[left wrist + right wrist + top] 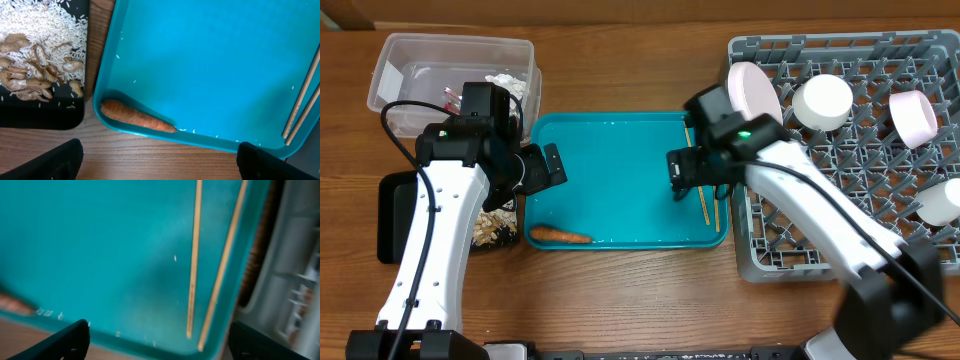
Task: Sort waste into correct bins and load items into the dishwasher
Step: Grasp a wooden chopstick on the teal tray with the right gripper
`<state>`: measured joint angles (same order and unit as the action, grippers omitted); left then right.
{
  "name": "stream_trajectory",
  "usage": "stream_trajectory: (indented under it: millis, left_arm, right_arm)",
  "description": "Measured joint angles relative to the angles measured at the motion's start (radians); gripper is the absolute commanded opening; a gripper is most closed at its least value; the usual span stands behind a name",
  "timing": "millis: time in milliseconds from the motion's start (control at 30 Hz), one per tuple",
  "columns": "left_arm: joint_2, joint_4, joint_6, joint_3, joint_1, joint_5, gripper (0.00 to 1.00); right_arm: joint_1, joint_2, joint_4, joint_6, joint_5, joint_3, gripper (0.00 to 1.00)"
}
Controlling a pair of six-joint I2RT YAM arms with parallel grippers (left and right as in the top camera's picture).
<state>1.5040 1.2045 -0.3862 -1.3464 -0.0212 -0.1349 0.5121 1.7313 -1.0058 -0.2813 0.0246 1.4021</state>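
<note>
A small orange carrot (560, 237) (137, 116) lies in the teal tray's near left corner. Two wooden chopsticks (705, 205) (194, 265) rest along that tray's right side. My left gripper (545, 168) (160, 165) hangs open over the tray's left edge, above the carrot. My right gripper (685, 175) (157, 342) is open just left of the chopsticks, holding nothing. The clear tub (420, 60) holds a foil ball (510, 85) and a red-and-white wrapper (453, 97). Rice and scraps (45, 30) lie in the black tray (395, 215) (45, 120). The grey dish rack (750, 262) holds a plate (755, 90), a cup (822, 102) and two bowls (913, 115).
The teal tray (620, 170) (200, 60) sits between the black tray and the rack, with stray rice grains on it. The rack's edge (300, 270) stands close to the right of the chopsticks. Bare wooden table (160, 150) runs along the front.
</note>
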Motion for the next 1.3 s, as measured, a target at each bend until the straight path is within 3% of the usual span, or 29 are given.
stream_trajectory:
  millis: [400,467,600,767,967,1300]
  left_arm:
    - [0.000,-0.001,0.000,0.000,0.000,0.000,1.00]
    - [0.000,-0.001,0.000,0.000,0.000,0.000,1.00]
    - [0.000,-0.002,0.000,0.000,0.000,0.000,1.00]
    - [0.000,-0.003,0.000,0.000,0.000,0.001,1.00]
    - [0.000,-0.005,0.000,0.000,0.000,0.001,1.00]
    - [0.000,-0.004,0.000,0.000,0.000,0.004,1.00]
  right_arm:
    - [0.007,0.277,0.089,-0.122,-0.056,0.000,0.77]
    - [0.007,0.296,0.089,-0.129,-0.056,0.000,0.68]
    - [0.008,0.314,0.084,-0.138,-0.057,0.001,0.42]
    - [0.022,0.314,0.078,-0.142,-0.052,0.002,0.31]
    - [0.053,0.314,0.072,-0.163,-0.042,0.002,0.07]
    - [0.045,0.276,0.043,-0.181,-0.026,0.002,0.04]
